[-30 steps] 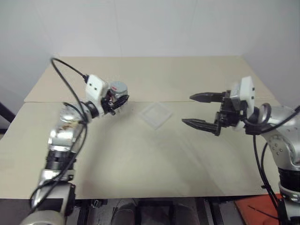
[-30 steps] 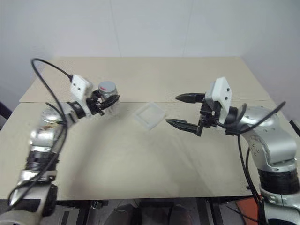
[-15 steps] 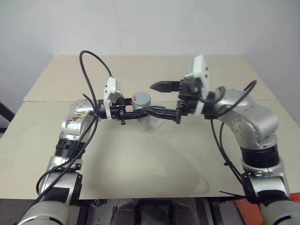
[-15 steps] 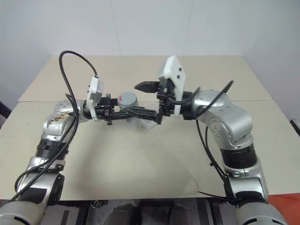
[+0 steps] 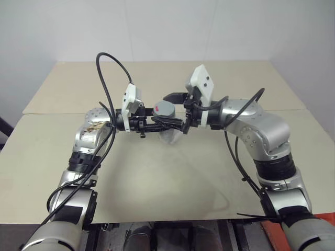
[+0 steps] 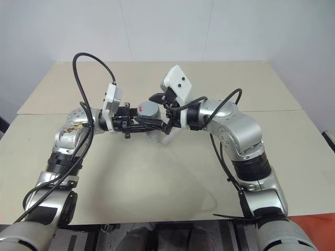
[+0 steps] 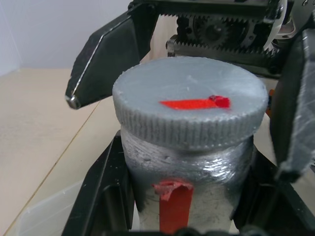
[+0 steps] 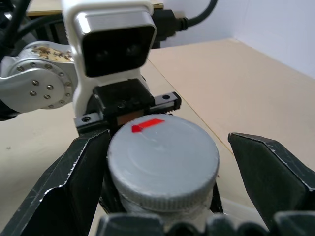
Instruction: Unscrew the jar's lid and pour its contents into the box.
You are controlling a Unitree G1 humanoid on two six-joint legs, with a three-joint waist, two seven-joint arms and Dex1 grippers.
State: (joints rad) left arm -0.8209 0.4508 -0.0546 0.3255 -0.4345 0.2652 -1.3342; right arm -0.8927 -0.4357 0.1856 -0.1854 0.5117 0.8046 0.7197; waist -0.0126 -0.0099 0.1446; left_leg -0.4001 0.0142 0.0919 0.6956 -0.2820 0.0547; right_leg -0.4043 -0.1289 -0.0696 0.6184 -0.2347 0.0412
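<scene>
A beige table (image 5: 157,178) carries the clear box (image 5: 168,137) near its middle. Above the box, the left tool (image 5: 157,124) is clamped on the jar (image 7: 189,196), holding it upright. The right tool (image 5: 172,111) stands wide open, its fingers either side of the grey lid (image 8: 162,160), not gripping it.

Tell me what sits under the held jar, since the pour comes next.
Under the jar, the clear box lies on the table, partly hidden by the left gripper holding the jar. The lid covers the jar's contents.
</scene>
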